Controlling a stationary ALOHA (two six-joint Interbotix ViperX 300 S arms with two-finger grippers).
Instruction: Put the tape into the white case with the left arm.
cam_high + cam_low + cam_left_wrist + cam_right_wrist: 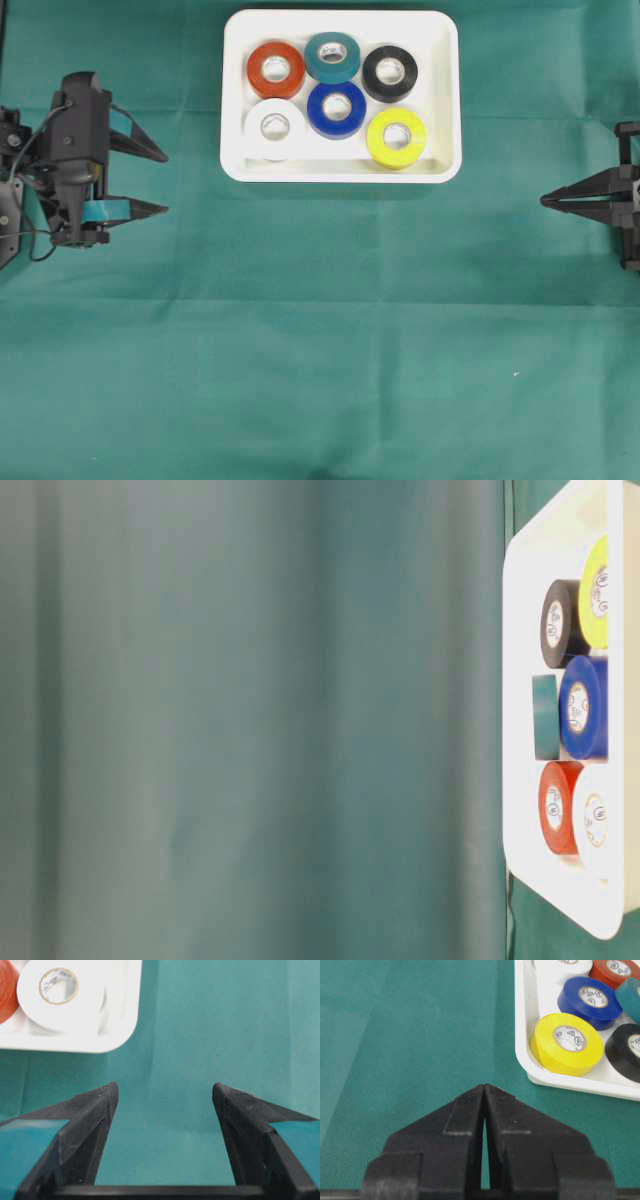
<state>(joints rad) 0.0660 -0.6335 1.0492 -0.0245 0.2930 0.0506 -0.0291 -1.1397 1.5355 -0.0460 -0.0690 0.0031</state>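
The white case (443,95) lies at the back middle of the green cloth and holds several tape rolls: red (275,69), teal (333,57), black (390,72), white (273,128), blue (337,109) and yellow (397,138). My left gripper (166,183), with teal bands on its fingers, hovers open at the left edge, well clear of the case, with nothing between its fingers (100,1105). In the left wrist view the case corner (120,1035) and the white roll (60,995) show at upper left. My right gripper (545,201) rests shut at the right edge, empty.
A green cloth (320,330) covers the whole table. The table-level view shows the case rim (515,730) at its right side with the rolls standing in it. In the right wrist view the yellow roll (566,1042) and the case edge (580,1084) lie ahead to the right.
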